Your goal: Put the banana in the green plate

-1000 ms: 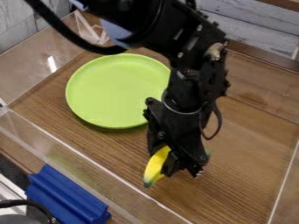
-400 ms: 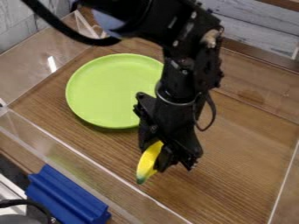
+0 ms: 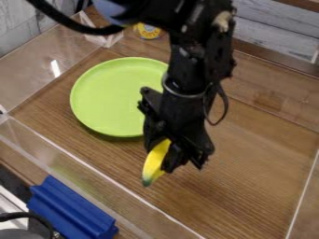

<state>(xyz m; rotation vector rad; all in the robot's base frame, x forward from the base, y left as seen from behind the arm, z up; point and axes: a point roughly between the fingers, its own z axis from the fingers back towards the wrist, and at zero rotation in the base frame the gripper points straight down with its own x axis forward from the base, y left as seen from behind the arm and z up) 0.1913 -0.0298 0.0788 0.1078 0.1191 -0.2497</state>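
Your gripper [image 3: 177, 147] is closed on the banana [image 3: 156, 161], its fingers drawn narrow around the fruit's upper part. You have the banana hanging below the gripper and a little to its left in the view, tilted steeply, with the lower tip pointing down toward the near side of the table [image 3: 237, 191]. The upper end runs up between the fingers, where the dark gripper parts hide some of it from you. The visible stretch is yellow, and the tip at the bottom looks greenish.

You'll find the green plate [image 3: 110, 98] up and to the left of the gripper in the view, farther back on the table. The banana is outside the plate, on the near side of its rim. The arm comes in from the top of the view, and its dark body and the gripper cover a bit of the plate's right edge. Whether the banana's tip touches the table, you can't tell from this angle.

Well off to the gripper's lower left, beyond the clear wall [image 3: 93, 179], you have a blue object [image 3: 73, 211]. Behind the gripper, near the far edge of the table, a small yellow round thing [image 3: 149, 31] shows partly past the arm.
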